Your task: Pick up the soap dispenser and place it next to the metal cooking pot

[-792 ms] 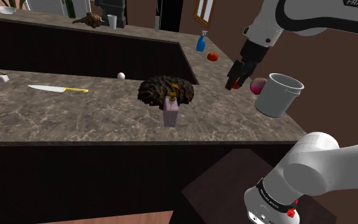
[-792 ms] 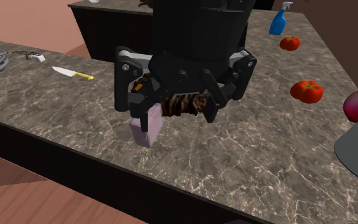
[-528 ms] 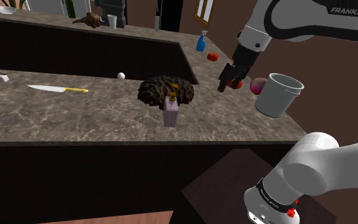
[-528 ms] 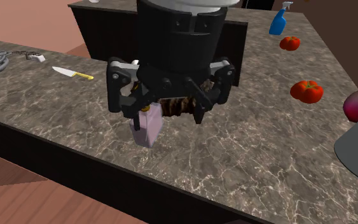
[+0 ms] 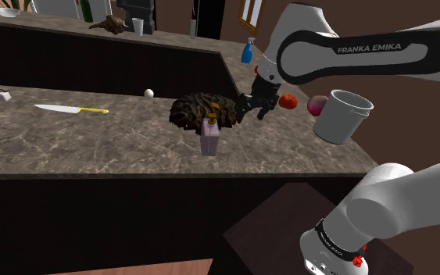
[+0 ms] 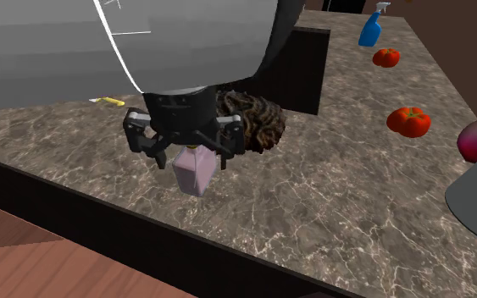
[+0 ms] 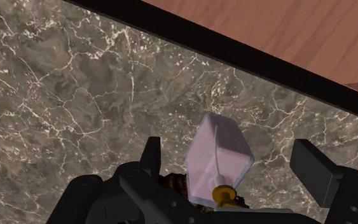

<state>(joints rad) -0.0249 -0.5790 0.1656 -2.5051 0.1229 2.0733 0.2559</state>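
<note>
**Fingers (image 7: 313, 170) apart, the soap dispenser (image 7: 219, 158) seen between them, not touched.**
The gripper (image 5: 251, 109) hangs a little above it. Pale pink, it stands on the marble counter (image 5: 69, 141), just in front of a dark tangled lump (image 5: 198, 109). I judge it light, stiff, smooth and easy to tip, so grasp the flat body under the pump. Earlier the gripper was nearer the grey pot (image 5: 339, 117); the soap dispenser has not moved.

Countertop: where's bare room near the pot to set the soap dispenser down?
Bare stone lies between the soap dispenser and the pot, toward the counter front edge, and between the knife and the dispenser. Crowded: beside the pot, by the tomato and purple round thing, and around the dark tangled clump.
</note>
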